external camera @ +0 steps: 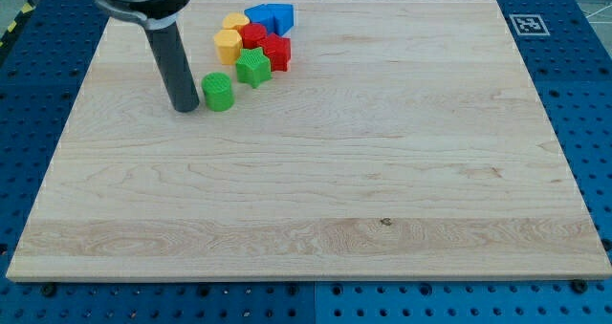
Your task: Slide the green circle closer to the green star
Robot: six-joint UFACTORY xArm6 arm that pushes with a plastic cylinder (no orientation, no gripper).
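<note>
The green circle [218, 91] is a short round block standing flat on the wooden board, toward the view's upper left. The green star [252, 66] lies flat just up and to the view's right of it, near but apart.

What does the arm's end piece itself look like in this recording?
A straight, smooth, dark grey-black cylindrical rod hangs from a wider, rounded black housing at the view's top. No cables, markings or labels show on it. My tip is blunt and flat, just to the view's left of the green circle.
</note>
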